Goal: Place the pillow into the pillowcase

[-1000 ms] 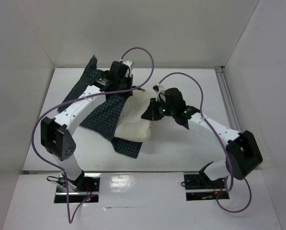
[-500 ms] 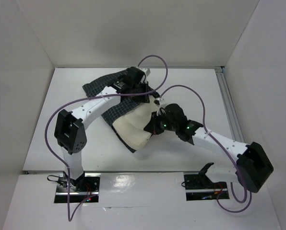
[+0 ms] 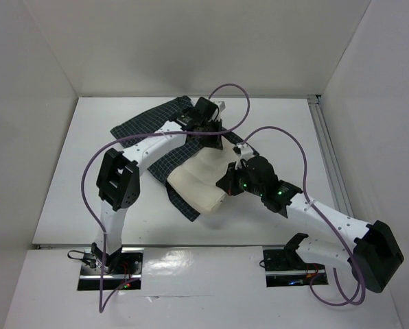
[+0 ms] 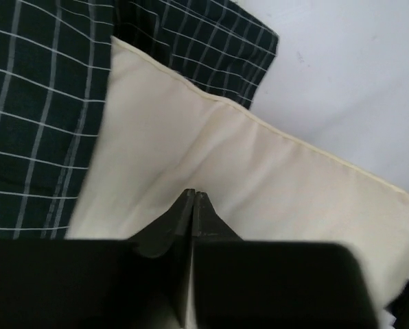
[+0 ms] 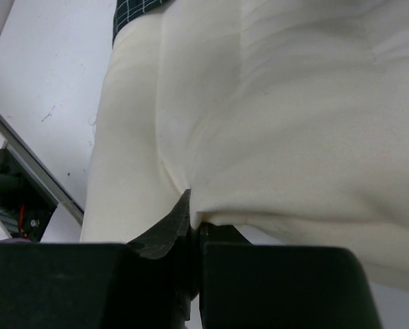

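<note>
- The pillow (image 3: 196,184) lies slantwise in the middle of the white surface (image 3: 287,130), most of its cream face bare.
- The pillowcase (image 3: 146,123) spreads from the pillow's far-left side towards the back left of the surface, limp and creased.
- A strip of the same checked cloth also shows along the pillow's near-left edge.
- In the left wrist view the checked cloth borders the pillow on the left and beyond its far edge. Whether that end of the pillow sits inside the cloth or only against it cannot be told.
- The left hand (image 3: 213,133) is over the pillow's far end, close to where cream meets check.
- From its own camera, its two fingers are pressed flat together, tips pointing at the bare pillow. No cloth shows between them.
- The right hand (image 3: 226,186) is at the pillow's right edge, on the side away from the pillowcase.
- Its fingers are closed tight on the pillow. In the right wrist view the cream cover gathers to the fingertips, and creases fan out from that spot.
- The two hands are near each other but apart.
</note>
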Controlling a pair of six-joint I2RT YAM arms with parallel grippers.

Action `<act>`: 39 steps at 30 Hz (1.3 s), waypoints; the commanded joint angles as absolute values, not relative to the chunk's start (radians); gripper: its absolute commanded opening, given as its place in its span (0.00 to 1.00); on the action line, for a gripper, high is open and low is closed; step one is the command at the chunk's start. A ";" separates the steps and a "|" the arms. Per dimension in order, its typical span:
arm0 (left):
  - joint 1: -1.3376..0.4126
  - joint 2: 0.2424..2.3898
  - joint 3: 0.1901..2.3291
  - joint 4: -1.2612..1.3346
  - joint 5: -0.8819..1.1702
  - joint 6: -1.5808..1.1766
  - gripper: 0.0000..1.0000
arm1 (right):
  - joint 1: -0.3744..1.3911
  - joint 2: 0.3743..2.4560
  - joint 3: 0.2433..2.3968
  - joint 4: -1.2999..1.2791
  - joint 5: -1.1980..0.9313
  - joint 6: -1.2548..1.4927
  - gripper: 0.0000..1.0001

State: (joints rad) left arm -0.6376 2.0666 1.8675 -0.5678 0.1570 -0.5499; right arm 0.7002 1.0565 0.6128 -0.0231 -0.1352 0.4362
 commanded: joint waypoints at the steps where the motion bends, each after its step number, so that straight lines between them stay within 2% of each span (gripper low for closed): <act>1: -0.637 2.033 1.891 -0.593 0.030 -0.535 0.27 | 0.713 1.041 0.612 0.037 -0.092 0.416 0.00; 2: -0.637 2.004 1.863 -0.594 -0.054 -0.520 0.46 | 0.713 1.042 0.612 0.037 -0.092 0.416 0.00; 5: -0.658 1.968 1.818 -0.604 -0.222 -0.445 0.75 | 0.713 1.042 0.603 0.048 -0.092 0.425 0.00; 6: -0.658 1.968 1.807 -0.618 -0.244 -0.431 0.79 | 0.713 1.042 0.603 0.057 -0.092 0.425 0.00; 9: -0.667 1.968 1.784 -0.618 -0.278 -0.396 0.80 | 0.713 1.042 0.612 0.057 -0.092 0.425 0.00; 14: -0.676 1.997 1.784 -0.618 -0.386 -0.371 0.76 | 0.713 1.051 0.612 0.048 -0.092 0.425 0.00; 21: -0.695 2.097 1.868 -0.649 -0.472 -0.330 0.74 | 0.713 1.042 0.621 0.029 -0.083 0.425 0.00; 23: -0.695 2.106 1.868 -0.649 -0.482 -0.330 0.63 | 0.713 1.042 0.630 0.029 -0.083 0.425 0.00; 25: -0.695 2.106 1.868 -0.649 -0.482 -0.330 0.45 | 0.713 1.042 0.630 0.029 -0.083 0.425 0.00; 26: -0.695 2.097 1.868 -0.649 -0.482 -0.340 0.24 | 0.713 1.042 0.630 0.029 -0.083 0.425 0.00; 27: -0.695 2.097 1.878 -0.649 -0.482 -0.341 0.10 | 0.713 1.042 0.630 0.038 -0.083 0.425 0.00; 28: -0.695 2.085 1.878 -0.658 -0.482 -0.354 0.02 | 0.713 1.051 0.630 0.038 -0.083 0.425 0.00; 30: -0.695 2.046 1.887 -0.658 -0.447 -0.365 0.00 | 0.713 1.051 0.630 0.038 -0.083 0.425 0.00; 33: -0.695 1.972 1.872 -0.658 -0.252 -0.376 0.00 | 0.713 1.080 0.630 0.073 -0.083 0.414 0.00; 36: -0.695 1.924 1.824 -0.620 0.121 -0.431 0.00 | 0.713 1.141 0.672 0.142 -0.074 0.378 0.00; 39: -0.707 1.898 1.787 -0.568 0.286 -0.486 0.00 | 0.713 1.219 0.784 0.167 -0.055 0.336 0.00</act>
